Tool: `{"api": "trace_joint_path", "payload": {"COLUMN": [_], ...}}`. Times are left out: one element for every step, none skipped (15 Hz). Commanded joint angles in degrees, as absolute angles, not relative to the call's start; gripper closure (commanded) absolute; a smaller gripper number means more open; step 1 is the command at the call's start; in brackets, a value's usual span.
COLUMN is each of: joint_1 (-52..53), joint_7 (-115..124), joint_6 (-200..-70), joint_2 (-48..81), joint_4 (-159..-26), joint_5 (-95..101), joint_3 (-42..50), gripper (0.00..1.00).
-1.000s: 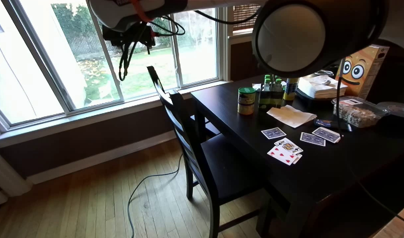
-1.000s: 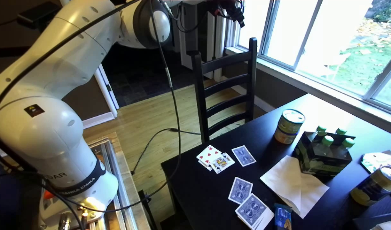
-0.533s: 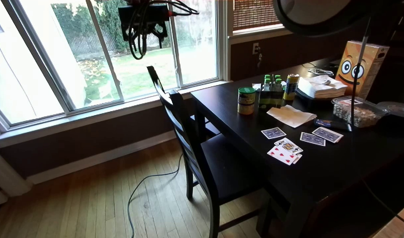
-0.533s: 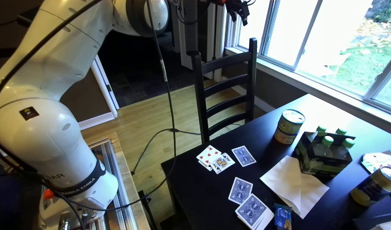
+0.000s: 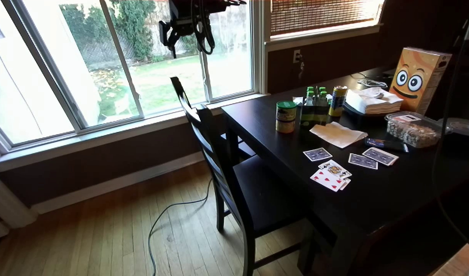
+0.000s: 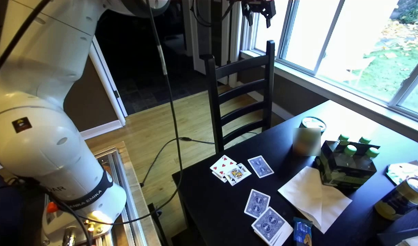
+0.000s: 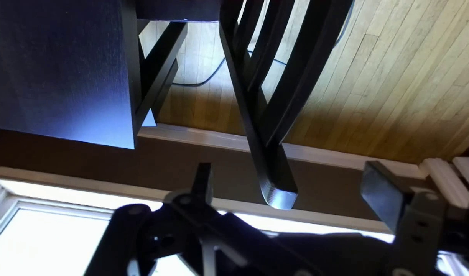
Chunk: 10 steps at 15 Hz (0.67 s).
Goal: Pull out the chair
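The chair is dark wood with a tall slatted back. Its seat (image 5: 265,195) is partly under the dark table in an exterior view, and its back (image 6: 243,63) rises at the table's edge in an exterior view. My gripper (image 6: 259,24) is open and empty, in the air above the chair back. In the wrist view my gripper (image 7: 292,180) has its fingers wide apart. The rounded top of one chair back post (image 7: 274,172) shows in the gap between them, touching neither finger. The chair's front legs are mostly hidden by the table.
The dark table (image 5: 253,111) bears playing cards (image 6: 260,167), stacked cans (image 5: 286,119), a bottle carrier (image 6: 345,171) and a cereal box (image 5: 418,82). A window sill (image 5: 173,116) runs along the wall behind the chair. A thin cord (image 5: 180,203) lies on the wood floor.
My gripper has moved to the right in an exterior view and turned, so both fingers show. The arm's large joint has risen out of an exterior view. The chair has not moved.
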<state>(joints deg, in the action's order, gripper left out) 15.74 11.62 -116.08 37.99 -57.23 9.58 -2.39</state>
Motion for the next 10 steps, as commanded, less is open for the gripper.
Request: {"api": "trace_joint_path", "payload": {"joint_1": [12.1, 11.4, 10.3, 9.1, 7.5, 10.9, 9.9, 9.2, 8.9, 8.8], "joint_7": [7.5, 8.4, 8.9, 8.6, 8.1, 9.2, 9.1, 9.0, 8.9, 8.9], "joint_6": [-124.0, -125.9, -127.1, -128.0, -127.6, -125.2, -125.5, -125.7, -125.8, -125.9], "joint_2": [30.2, 29.0, 27.7, 26.6, 25.3, 30.8, 29.7, 28.9, 28.2, 27.8], "joint_4": [-70.9, -73.4, -76.0, -78.4, -81.0, -71.7, -74.0, -75.5, -76.6, -77.2], "joint_5": [6.0, 5.1, 3.1, 0.8, -2.7, 1.9, 0.1, -0.8, -1.1, -1.2], "joint_3": [-5.1, -5.3, -5.9, -6.5, -7.6, -4.9, -5.4, -5.7, -5.9, -5.9], "gripper": [0.0, 0.0, 0.0, 0.0, 0.0, 0.0, 0.0, 0.0, 0.0, 0.0]}}
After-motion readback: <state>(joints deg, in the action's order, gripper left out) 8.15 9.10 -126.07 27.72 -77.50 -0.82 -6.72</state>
